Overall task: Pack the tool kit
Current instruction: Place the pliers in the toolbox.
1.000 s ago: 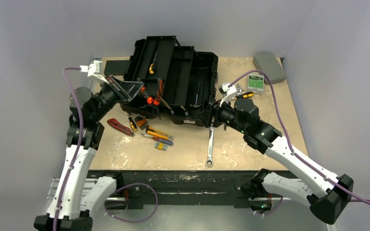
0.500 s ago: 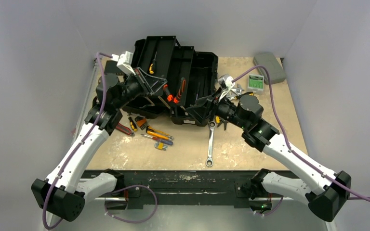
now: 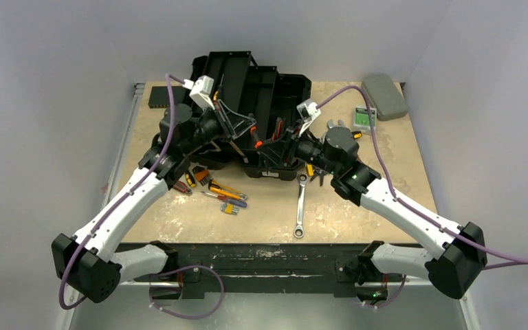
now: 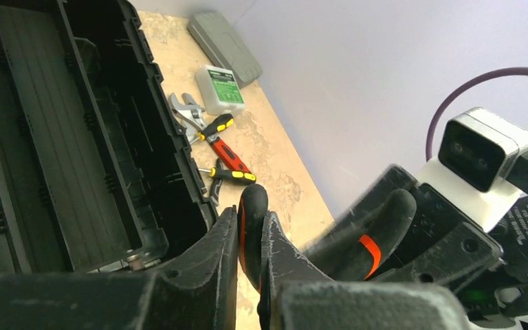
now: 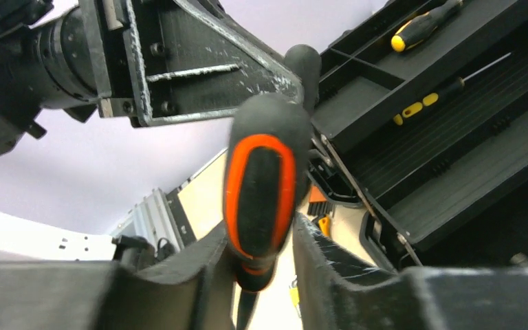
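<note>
Your 2 claws meet over the open toolbox, the left clamped on 1 grip of the pliers, the right still closing around the other. The left claw has its fingers pinched hard against a black-and-orange grip with no gap showing. The right claw is still closing around the other grip, an orange oval band on black rubber, with a finger on each side. The pliers hang in the air above the toolbox's front half, clear of its floor.

The toolbox is black plastic and stands on the bench towards the far edge. Its stepped trays are folded out and show ribbed floors and narrow dividers. 2 yellow-and-black screwdrivers lie in those trays.

A long ratchet wrench lies in front of the toolbox, with its head just beside the front wall. Left of it, also in front of the toolbox, small screwdrivers and bits are scattered. To the toolbox's right are a spanner and more orange-handled tools, a small green-labelled box and, farther right, a flat grey case.
</note>
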Controlling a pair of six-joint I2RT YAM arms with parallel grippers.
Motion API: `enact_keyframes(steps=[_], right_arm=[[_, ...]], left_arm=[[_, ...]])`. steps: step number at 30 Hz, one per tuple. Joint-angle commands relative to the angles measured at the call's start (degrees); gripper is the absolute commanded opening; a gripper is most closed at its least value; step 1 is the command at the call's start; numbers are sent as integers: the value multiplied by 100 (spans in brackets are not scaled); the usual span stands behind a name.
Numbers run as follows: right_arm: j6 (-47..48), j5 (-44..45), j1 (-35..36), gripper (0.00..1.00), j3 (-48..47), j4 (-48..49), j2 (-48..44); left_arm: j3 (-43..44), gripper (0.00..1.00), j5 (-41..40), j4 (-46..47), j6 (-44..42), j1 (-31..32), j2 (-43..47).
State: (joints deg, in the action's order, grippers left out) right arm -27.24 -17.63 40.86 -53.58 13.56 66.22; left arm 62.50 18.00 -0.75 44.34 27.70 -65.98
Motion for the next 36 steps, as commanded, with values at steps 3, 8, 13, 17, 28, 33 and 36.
enact_keyframes(steps=[3,8,13,17,28,33,36], right_arm=[[-147,299,8,8,-370,88,-16],[-181,1515,10,0,-461,-555,-173],[134,2673,-4,0,-668,-1081,-285],[337,3509,-32,0,-965,-1420,-99],[278,3374,-558,0,-1915,-1886,1610],[-63,2689,-968,0,-2300,-1952,2540],[-186,2366,-1074,0,-2506,-1887,2972]], left_arm=[[219,1,73,815,131,147,-81],[200,56,188,681,-184,142,40],[96,96,136,272,-674,140,483],[50,100,-245,-431,-1058,143,890],[-678,100,-822,-1763,-1872,147,1912],[-1411,98,-644,-1749,-1342,140,2294],[-2063,95,-295,-1318,-946,141,2475]])
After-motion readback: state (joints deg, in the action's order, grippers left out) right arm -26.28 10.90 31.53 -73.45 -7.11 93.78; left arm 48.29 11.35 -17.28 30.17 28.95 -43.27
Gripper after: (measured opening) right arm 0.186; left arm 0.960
